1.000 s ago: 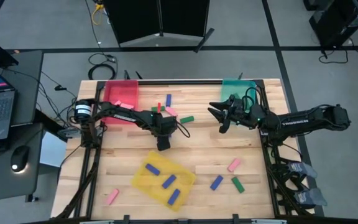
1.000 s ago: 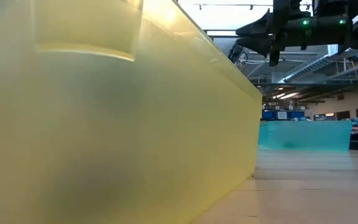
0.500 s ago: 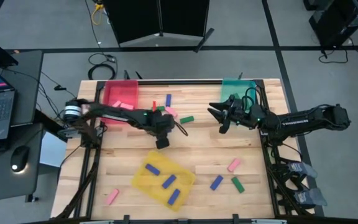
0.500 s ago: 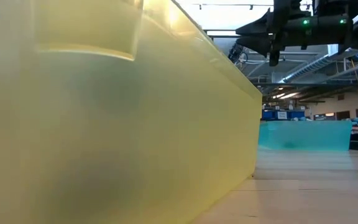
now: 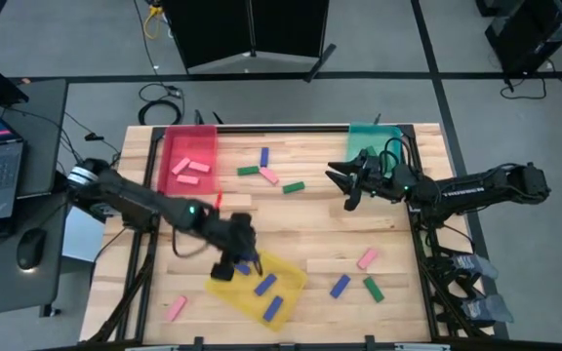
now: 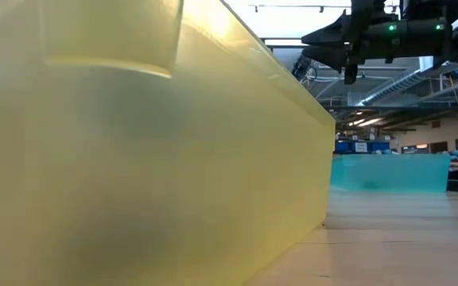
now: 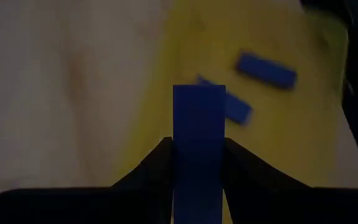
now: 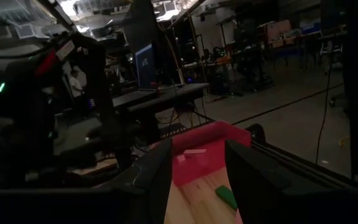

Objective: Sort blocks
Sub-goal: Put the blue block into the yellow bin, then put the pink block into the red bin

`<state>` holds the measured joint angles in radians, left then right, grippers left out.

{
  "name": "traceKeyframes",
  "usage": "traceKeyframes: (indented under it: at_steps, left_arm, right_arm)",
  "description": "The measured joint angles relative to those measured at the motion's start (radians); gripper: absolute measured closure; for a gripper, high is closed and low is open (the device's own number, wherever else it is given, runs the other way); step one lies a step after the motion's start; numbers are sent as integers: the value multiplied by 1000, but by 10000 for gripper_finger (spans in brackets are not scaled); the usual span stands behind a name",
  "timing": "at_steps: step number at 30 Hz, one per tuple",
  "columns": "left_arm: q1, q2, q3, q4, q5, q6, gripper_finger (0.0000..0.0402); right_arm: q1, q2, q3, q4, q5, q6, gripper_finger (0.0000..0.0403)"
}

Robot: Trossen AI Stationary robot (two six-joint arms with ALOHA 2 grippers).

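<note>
Blocks are only part sorted: my left gripper [image 7: 197, 163] pinches a blue block [image 7: 197, 143] over the yellow tray [image 5: 224, 282] near the table's front edge, my right gripper [image 5: 347, 183] waits half open, many blocks still lie loose.

Wooden desk [image 5: 310, 229] with three trays and scattered blocks.

A red tray [image 5: 190, 158] sits at the far left corner, a teal tray [image 5: 368, 139] at the far right, a yellow tray [image 5: 261, 281] near the middle front. Loose on the bare wood: green, blue and pink blocks [image 5: 264, 172] far centre, a pink block [image 5: 175, 308] near left, and pink, blue and green blocks [image 5: 356, 276] near right.
</note>
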<state>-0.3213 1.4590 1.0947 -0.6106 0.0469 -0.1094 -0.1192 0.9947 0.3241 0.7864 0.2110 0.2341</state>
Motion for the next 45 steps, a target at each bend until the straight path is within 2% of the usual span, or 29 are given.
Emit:
traceKeyframes:
  at_steps: [5, 10, 12, 17, 19, 22, 26, 29, 37, 41, 45]
  left_arm:
    - [-91, 86, 0, -8, 23, -130, 296]
    - [-117, 153, 0, -21, -80, -267, 295]
    - [-122, 167, 0, -16, -82, -286, 255]
    - [-124, 164, 5, -18, -61, -303, 114]
    - [-124, 162, 18, -24, -62, -310, 77]
    - [-125, 161, 52, -18, -72, -305, 48]
    - [-125, 160, 101, -35, -100, -266, 45]
    - [-133, 153, 134, -118, -127, -269, 56]
    - [-185, 153, 151, -442, -78, -507, 93]
    - [-236, 132, 152, -444, -79, -573, 106]
    - [-290, 77, 152, -416, -187, -605, 116]
  right_arm:
    - [7, 0, 5, 9, -119, 0, 244]
    - [77, 1, 50, 5, -160, -68, 244]
    - [118, 1, 77, -34, -161, -118, 243]
    - [204, 1, 166, -259, -117, -177, 217]
    - [232, 9, 199, -349, -64, -179, 201]
    - [267, 28, 229, -433, 2, -179, 176]
    - [288, 61, 246, -456, 10, -176, 148]
    - [294, 88, 248, -452, 12, -174, 135]
    - [280, 157, 248, -421, 25, -156, 130]
    - [261, 189, 248, -386, 25, -158, 132]
    - [224, 241, 273, -404, 25, -158, 132]
